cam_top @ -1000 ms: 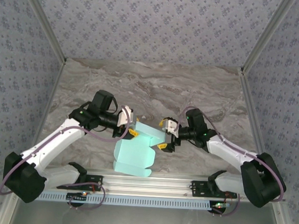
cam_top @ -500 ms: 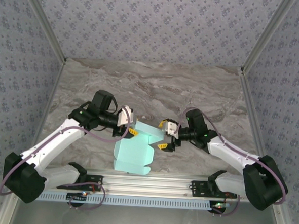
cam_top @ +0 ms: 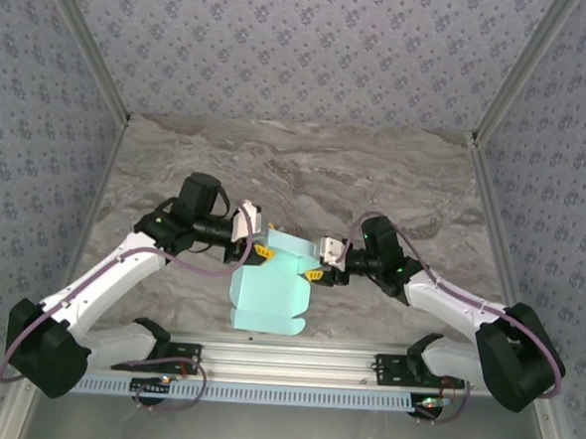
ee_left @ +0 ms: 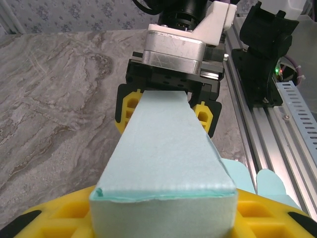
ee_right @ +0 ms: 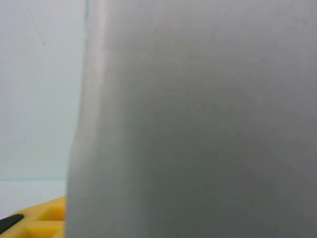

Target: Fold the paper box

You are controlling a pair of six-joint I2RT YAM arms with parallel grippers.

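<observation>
The light aqua paper box [cam_top: 269,293] is held partly folded above the marble table between my two arms. One raised, folded wall of the box [ee_left: 163,144] runs straight from one gripper to the other. My left gripper [cam_top: 258,249] holds the near end of that wall between its yellow fingers [ee_left: 47,218]. My right gripper [cam_top: 315,264] faces it from the other side. Its yellow fingers [ee_left: 126,106] straddle the far end of the wall. Card [ee_right: 198,124] sits tight against the lens in the right wrist view, with one yellow finger [ee_right: 37,220] at the bottom left.
An aluminium rail [cam_top: 294,359] with both arm bases runs along the near edge, just in front of the box's scalloped flaps [ee_left: 270,181]. Patterned walls close in the table [cam_top: 306,171] on three sides. Open marble lies beyond the grippers.
My right gripper has moved left and slightly up, onto the box's raised wall. The box has shifted a little to the right. The left gripper has barely moved.
</observation>
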